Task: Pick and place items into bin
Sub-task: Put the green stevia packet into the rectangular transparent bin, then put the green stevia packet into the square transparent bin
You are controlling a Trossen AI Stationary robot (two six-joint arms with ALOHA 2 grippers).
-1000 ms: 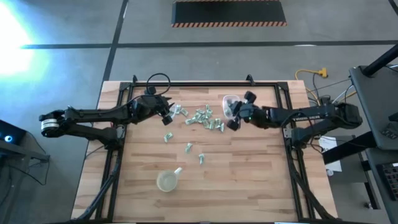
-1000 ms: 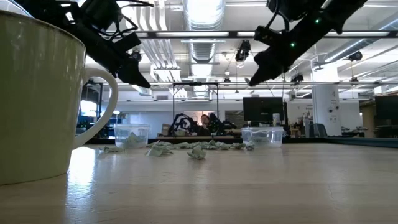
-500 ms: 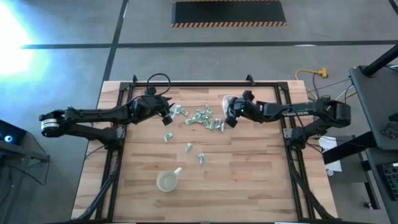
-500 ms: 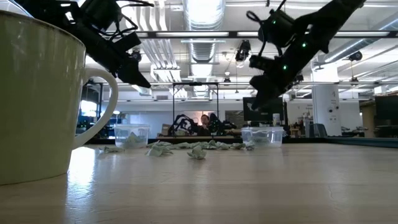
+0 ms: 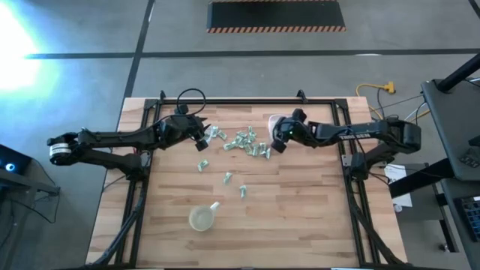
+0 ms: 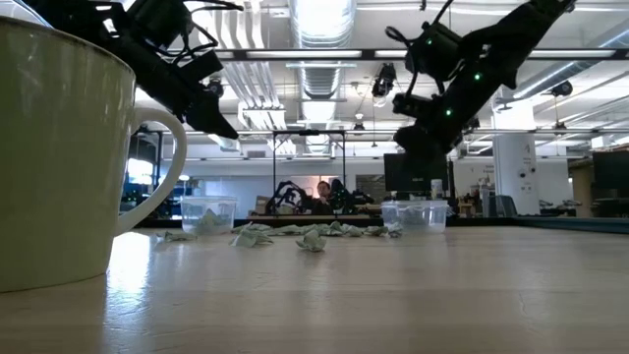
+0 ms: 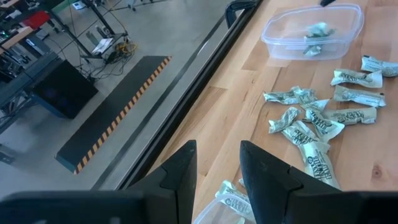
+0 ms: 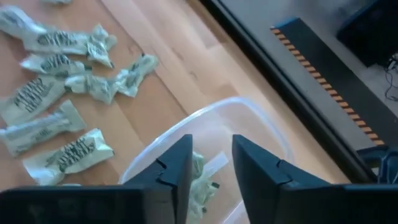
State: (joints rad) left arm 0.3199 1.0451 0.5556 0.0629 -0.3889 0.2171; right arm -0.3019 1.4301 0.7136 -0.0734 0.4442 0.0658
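1. While the right gripper (image 5: 277,139) hangs over the clear bin (image 8: 205,146) near the table's (image 5: 300,217) far edge, right of centre, its fingers (image 8: 173,165) stand slightly parted with nothing seen between them.
2. Right wrist view: at least one pale green packet (image 8: 198,177) lies inside that bin, under the fingers.
3. Left gripper (image 5: 201,137) hovers off the table near the far edge, left of centre; fingers (image 7: 180,169) parted, gap empty.
4. A second clear bin (image 7: 313,30) (seen from the left wrist) holds a green packet too.
5. Most items (image 5: 247,142) sit in a loose cluster between the two grippers near the far edge; a few strays (image 5: 227,178) lie around the table's middle.
6. Yellowish cup (image 5: 201,218) stands toward the near edge, well apart from the cluster.
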